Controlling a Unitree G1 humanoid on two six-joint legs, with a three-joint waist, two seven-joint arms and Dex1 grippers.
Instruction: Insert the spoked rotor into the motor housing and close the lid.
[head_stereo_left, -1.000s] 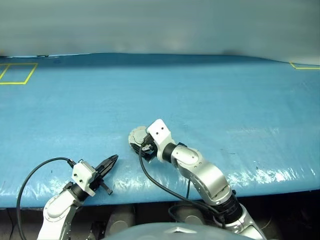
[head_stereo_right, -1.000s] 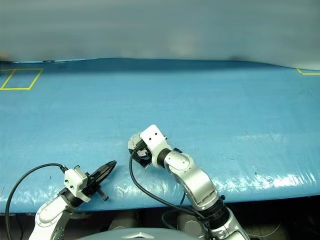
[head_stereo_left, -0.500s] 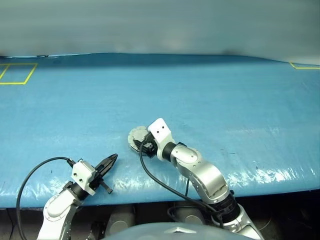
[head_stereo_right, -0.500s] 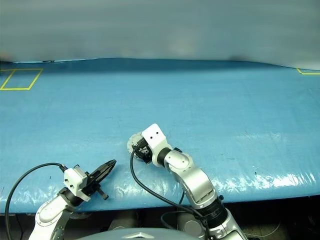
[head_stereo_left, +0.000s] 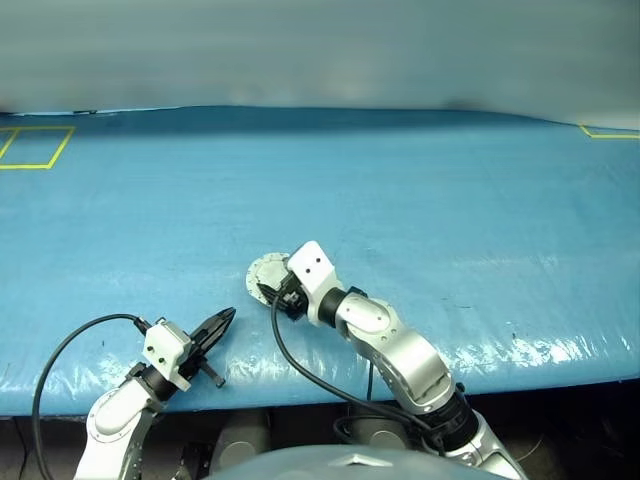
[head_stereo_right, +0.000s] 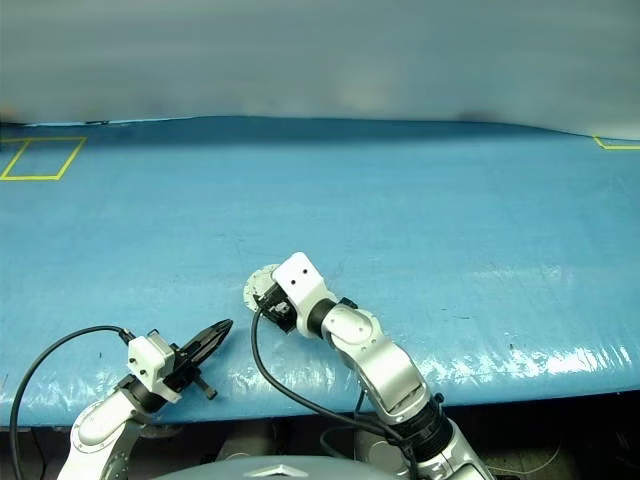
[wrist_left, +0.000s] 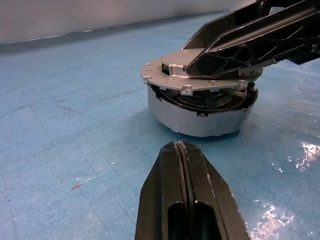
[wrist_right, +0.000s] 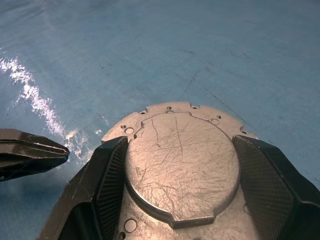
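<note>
The motor housing, a short grey cylinder, stands on the blue table. The lid lies plain grey face up on top of it, shifted sideways and slightly tilted, with a gap over the dark interior. My right gripper is shut on the lid, one finger on each side of its raised central plate. My left gripper is shut and empty, hovering just in front of the housing and pointing at it. The spoked rotor is hidden.
The table has a blue, shiny covering that stretches wide on all sides. Yellow tape marks lie at its far left and far right corners. The table's front edge runs close under both arms.
The lid under my right gripper sits slightly further left than a second ago. The left arm has not moved.
</note>
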